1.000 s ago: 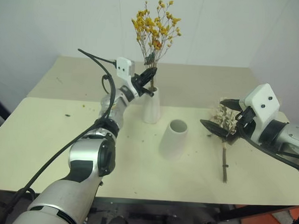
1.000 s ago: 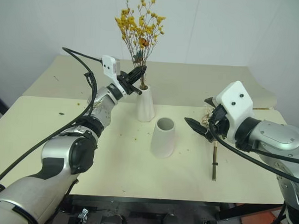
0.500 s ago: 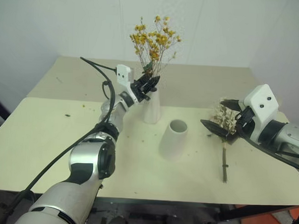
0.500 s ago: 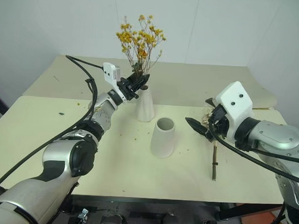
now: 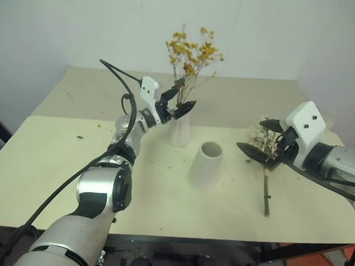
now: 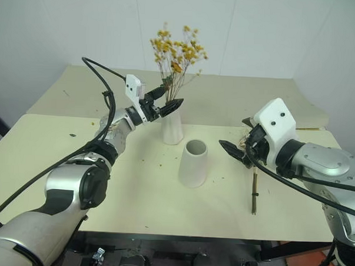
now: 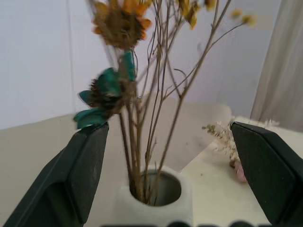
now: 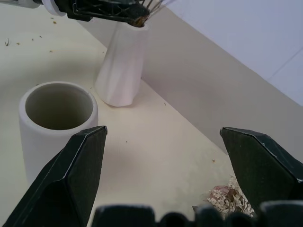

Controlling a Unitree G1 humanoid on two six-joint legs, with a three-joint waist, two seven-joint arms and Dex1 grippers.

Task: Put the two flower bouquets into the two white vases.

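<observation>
With the yellow spray (image 5: 191,54) standing in the slim vase (image 5: 179,130), the left end effector (image 5: 180,105) gapes open astride its stems; the right end effector (image 5: 261,138), open too, hovers over the rose bunch (image 5: 265,150) on the tabletop (image 5: 58,163), bound next for the empty wide vase (image 5: 206,165)

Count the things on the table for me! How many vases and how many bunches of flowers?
White vases: 2, the slim vase and the wide vase.
Flower bunches: 2, the yellow spray standing in the slim vase and the pink and cream bunch lying on the table.
Total: 4
</observation>
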